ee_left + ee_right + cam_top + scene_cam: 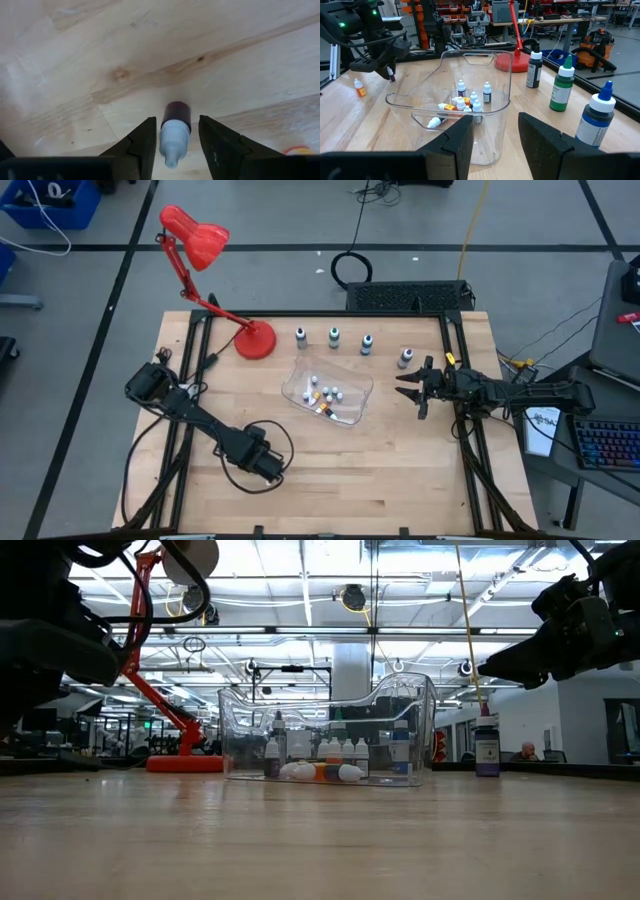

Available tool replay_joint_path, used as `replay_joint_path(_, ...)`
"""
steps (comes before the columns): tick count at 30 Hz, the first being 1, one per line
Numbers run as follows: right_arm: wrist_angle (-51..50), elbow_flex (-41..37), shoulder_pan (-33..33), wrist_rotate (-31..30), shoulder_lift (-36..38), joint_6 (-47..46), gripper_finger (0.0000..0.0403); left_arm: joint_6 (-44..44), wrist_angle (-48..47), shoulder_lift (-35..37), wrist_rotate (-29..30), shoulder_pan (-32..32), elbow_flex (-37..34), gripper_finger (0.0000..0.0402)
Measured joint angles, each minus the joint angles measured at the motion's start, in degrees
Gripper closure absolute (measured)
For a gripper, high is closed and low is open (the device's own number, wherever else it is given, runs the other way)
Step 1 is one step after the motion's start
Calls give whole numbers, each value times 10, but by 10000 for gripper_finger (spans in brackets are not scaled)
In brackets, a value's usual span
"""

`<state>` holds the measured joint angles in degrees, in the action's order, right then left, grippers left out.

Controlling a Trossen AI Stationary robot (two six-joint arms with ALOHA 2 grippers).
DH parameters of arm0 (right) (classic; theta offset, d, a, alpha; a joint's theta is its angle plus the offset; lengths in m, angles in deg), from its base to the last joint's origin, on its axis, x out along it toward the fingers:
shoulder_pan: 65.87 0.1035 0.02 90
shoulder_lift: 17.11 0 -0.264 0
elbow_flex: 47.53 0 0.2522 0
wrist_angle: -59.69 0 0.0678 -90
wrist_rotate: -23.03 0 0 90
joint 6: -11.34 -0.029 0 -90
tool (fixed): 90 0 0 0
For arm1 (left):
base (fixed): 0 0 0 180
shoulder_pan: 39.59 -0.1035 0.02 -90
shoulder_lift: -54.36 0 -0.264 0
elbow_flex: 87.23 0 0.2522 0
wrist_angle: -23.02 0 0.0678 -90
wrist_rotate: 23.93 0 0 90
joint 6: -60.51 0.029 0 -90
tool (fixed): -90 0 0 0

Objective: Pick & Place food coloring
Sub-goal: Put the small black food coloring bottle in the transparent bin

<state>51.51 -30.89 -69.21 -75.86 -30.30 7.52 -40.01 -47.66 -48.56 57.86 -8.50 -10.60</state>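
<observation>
A tiny food coloring bottle with a dark maroon body and a pale cap stands upright on the wood near the table's front left. My left gripper points down over it and is open. Its fingers flank the cap, with a slim gap showing on each side. In the high view this gripper hides the bottle. A clear tub at the table's middle holds several more tiny bottles. My right gripper waits open and level at the tub's right side.
Larger bottles stand in a row past the tub: dark, green, blue and purple. A red desk lamp stands at the far left. Another tiny orange-labelled bottle stands near my left gripper.
</observation>
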Motion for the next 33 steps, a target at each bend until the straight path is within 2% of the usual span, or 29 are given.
replay_joint_path(12, 0, 0, 0, 0, 0, 0, 259, 17, -3, 0, 3, -3, 11, 192)
replay_joint_path(20, 0, 0, 0, 0, 0, 0, 259, 21, -41, 0, 36, -2, 42, 190)
replay_joint_path(33, 0, 0, 0, 0, 0, 0, 259, -20, -50, 0, 20, 19, 42, 190)
